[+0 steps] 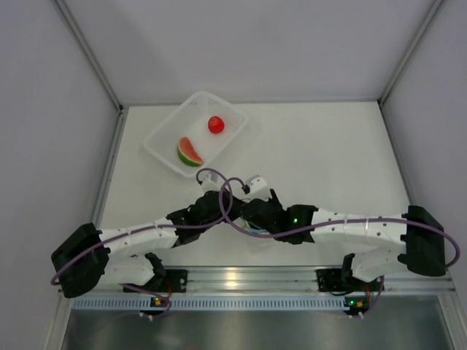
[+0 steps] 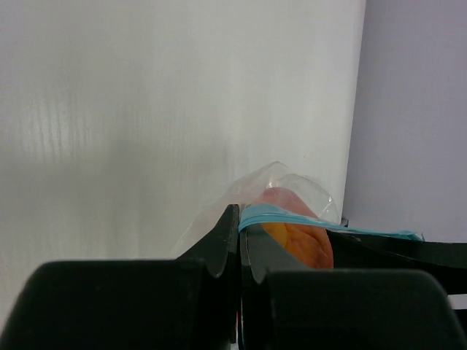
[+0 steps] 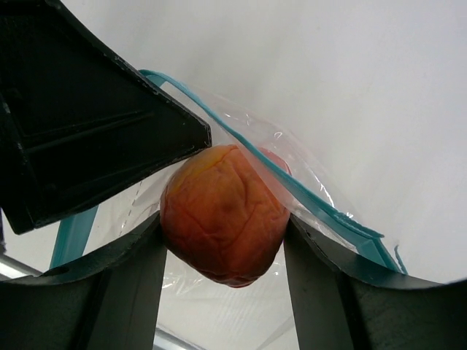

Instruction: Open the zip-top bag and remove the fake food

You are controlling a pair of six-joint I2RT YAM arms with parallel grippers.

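Peach fruit [image 3: 222, 219] sits in the mouth of the zip-top bag [image 3: 310, 179], clasped by the right gripper [image 3: 222, 251]; the left gripper [image 2: 238, 227] is clenched on the bag's blue zip strip [image 2: 292, 216].

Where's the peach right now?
Right wrist view: the peach is gripped in the right tool, against the blue strip of the zip-top bag, which the left tool pinches.

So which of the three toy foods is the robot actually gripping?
The orange peach, pinched in the right gripper at the clear bag. The watermelon wedge and the red ball lie untouched in the white tray.
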